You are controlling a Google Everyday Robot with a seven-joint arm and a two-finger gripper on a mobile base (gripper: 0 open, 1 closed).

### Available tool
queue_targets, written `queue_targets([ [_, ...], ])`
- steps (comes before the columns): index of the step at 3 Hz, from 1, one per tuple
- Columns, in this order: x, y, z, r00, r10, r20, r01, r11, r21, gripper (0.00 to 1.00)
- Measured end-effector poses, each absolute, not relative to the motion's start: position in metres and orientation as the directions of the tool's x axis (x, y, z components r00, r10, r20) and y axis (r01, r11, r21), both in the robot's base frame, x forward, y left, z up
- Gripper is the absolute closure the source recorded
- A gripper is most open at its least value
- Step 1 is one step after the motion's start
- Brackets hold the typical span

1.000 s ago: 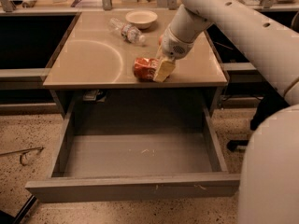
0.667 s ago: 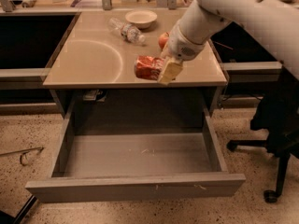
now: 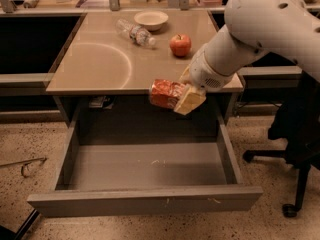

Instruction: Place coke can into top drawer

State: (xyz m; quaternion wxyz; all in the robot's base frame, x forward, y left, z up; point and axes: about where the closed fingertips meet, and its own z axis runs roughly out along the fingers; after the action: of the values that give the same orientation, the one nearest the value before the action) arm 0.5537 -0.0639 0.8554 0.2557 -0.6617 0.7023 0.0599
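The coke can (image 3: 165, 93), red with dented sides, lies on its side in my gripper (image 3: 182, 98), held in the air in front of the tan desk's front edge and above the back of the open top drawer (image 3: 145, 166). The gripper's pale fingers (image 3: 189, 100) are shut on the can's right end. The drawer is pulled fully out, grey and shallow, with nothing inside but a few light specks. My white arm comes in from the upper right.
On the tan desk (image 3: 95, 64) stand a red apple (image 3: 180, 45), a clear plastic bottle (image 3: 134, 33) lying down and a white bowl (image 3: 151, 19). A dark office chair (image 3: 295, 134) stands at the right. Speckled floor lies around the drawer.
My gripper has lifted the coke can off the desk top and carried it forward past the desk's front edge, over the open drawer. The view has not shifted.
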Motion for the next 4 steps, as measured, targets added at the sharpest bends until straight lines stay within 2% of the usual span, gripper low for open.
queue_targets([
  [2, 0.548, -0.058, 0.837, 0.023, -0.902, -0.430, -0.954, 0.109, -0.278, 1.00],
  [4, 0.502, -0.035, 0.738, 0.048, -0.892, -0.450, -0.971, 0.064, -0.230, 1.00],
])
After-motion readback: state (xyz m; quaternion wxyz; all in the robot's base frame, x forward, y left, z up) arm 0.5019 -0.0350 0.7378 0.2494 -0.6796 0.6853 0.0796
